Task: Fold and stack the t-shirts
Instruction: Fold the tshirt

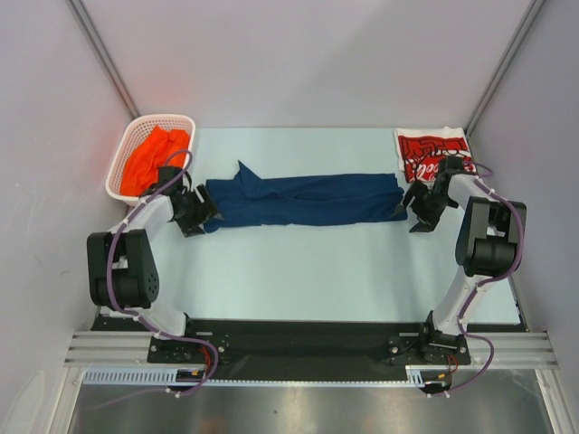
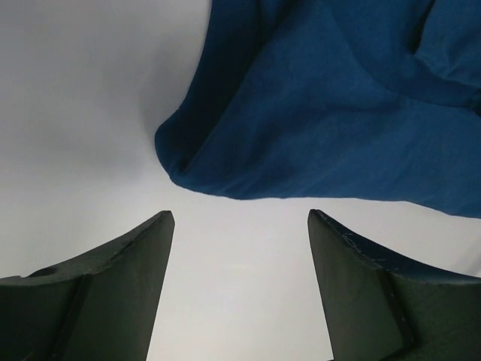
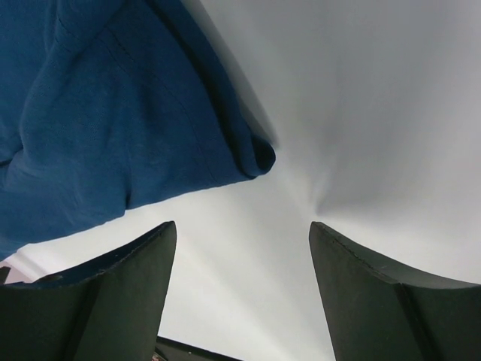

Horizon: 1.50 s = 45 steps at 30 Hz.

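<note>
Across the middle of the table (image 1: 317,280), the navy tee (image 1: 303,201) lies folded into a long band running left to right, and you have one gripper at each end of it. Your left gripper (image 1: 193,215) sits low at the band's left end with its jaws spread wide and nothing between them. Its wrist view shows the rounded fold of cloth just ahead of the fingertips, not inside the gap. Your right gripper (image 1: 421,203) mirrors it at the right end, jaws likewise apart and empty, with the tee's corner just ahead and off to one side. That symmetry makes sense: a long band is best taken at both ends, so one end can be carried over the other without the cloth twisting. The red tee (image 1: 432,152) lies folded flat in the far right corner, near the right gripper; it reads as the start of the stack, kept out of the working area. The orange tee (image 1: 154,161) is bunched in the basket (image 1: 136,131) at the far left, not yet dealt with. I judge you to be between folds on the navy tee: the lengthwise fold looks done, the crosswise one not. Next, each gripper would need to slide over its end, low enough to catch every layer, before closing.
</note>
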Each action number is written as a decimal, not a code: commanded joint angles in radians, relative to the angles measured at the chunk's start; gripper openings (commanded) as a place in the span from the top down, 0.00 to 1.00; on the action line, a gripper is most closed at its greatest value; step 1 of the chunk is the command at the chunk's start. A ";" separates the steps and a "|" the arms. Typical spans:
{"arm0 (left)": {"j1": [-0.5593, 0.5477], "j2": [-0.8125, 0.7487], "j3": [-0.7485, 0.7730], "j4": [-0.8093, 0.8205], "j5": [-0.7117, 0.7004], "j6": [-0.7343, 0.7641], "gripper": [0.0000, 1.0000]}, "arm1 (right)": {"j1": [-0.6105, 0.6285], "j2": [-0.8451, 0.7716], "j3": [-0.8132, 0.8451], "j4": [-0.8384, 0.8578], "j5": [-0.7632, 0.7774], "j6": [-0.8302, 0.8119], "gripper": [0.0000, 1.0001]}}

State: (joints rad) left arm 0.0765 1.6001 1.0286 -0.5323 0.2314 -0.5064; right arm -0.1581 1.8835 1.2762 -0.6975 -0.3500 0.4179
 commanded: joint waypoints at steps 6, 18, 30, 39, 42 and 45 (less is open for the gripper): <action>0.014 0.024 -0.010 0.054 0.009 -0.055 0.25 | -0.006 0.031 0.009 0.029 -0.017 -0.010 0.23; 0.012 0.047 0.016 0.003 -0.066 -0.072 0.29 | -0.006 0.092 0.067 0.010 -0.018 -0.005 0.25; 0.012 0.127 0.054 0.035 -0.092 -0.061 0.41 | -0.001 0.127 0.098 0.015 -0.026 0.004 0.34; 0.012 0.139 0.062 0.063 -0.093 -0.029 0.58 | 0.006 0.126 0.100 0.006 -0.012 0.010 0.39; 0.012 0.149 0.077 0.058 -0.107 0.005 0.72 | 0.006 0.124 0.101 0.007 -0.012 0.015 0.44; 0.011 0.141 0.088 0.051 -0.144 0.043 0.81 | 0.002 0.127 0.101 0.012 0.002 0.022 0.50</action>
State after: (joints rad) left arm 0.0799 1.7432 1.0763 -0.4953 0.1387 -0.5282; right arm -0.1566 1.9957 1.3632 -0.6903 -0.3733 0.4294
